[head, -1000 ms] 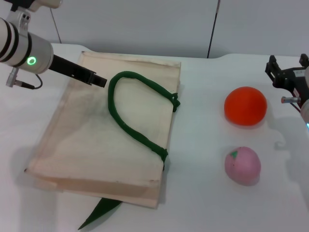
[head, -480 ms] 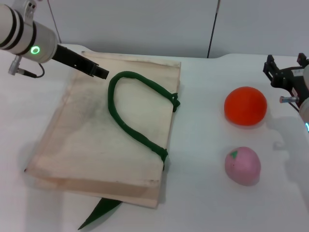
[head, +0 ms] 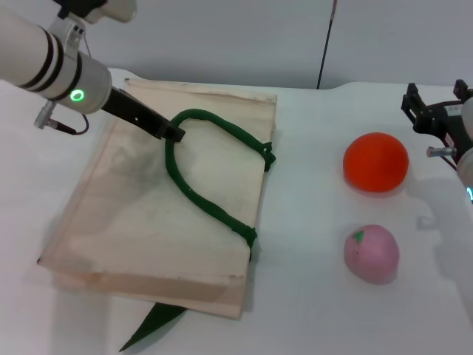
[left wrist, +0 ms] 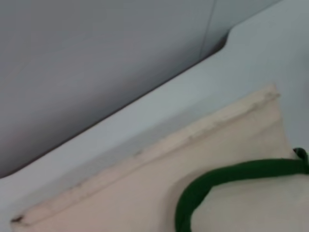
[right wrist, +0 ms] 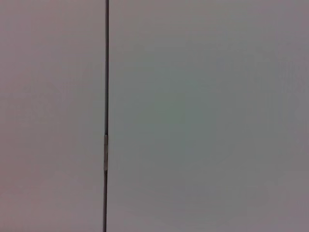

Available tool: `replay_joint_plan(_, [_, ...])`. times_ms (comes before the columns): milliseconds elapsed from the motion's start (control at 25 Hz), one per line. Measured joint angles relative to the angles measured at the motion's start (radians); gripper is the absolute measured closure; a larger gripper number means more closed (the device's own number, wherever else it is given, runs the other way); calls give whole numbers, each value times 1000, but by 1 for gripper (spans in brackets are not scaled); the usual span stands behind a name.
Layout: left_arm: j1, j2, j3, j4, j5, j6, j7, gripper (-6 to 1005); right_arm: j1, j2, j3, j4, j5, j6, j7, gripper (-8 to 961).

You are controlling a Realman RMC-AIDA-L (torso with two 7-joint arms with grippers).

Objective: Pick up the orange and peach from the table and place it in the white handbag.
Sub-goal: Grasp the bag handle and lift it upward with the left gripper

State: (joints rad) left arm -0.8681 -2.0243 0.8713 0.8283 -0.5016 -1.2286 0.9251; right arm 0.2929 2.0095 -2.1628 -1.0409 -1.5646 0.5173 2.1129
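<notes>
Left claw (head: 171, 132) at the green handle (head: 207, 191) of the white handbag (head: 133, 222); both fruits untouched on the bench (head: 310, 296).

Bag lying flat at left, mouth toward the right, handle looped across its top face. Left claw tip touching or just beside the far-left bend of that loop; released or clenched, cannot tell. Right claw (head: 436, 111) hanging at the far right, prongs spread, just beyond the orange (head: 375, 162); peach (head: 371, 253) nearer, green mark up. Probable risks: rope slipping off a shallow pinch, so mouth staying shut; whole bag dragging instead of opening, being light fabric; round fruits rolling if nudged off-centre. No brand, label or writing readable anywhere; only a green status light on the left arm.
</notes>
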Motion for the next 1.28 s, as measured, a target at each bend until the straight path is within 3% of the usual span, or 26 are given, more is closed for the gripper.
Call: replay_joint_plan(1280, [-6,-5,-12,-62,30,93,-83,544,-6,5,0,-36,0,0,-29,198])
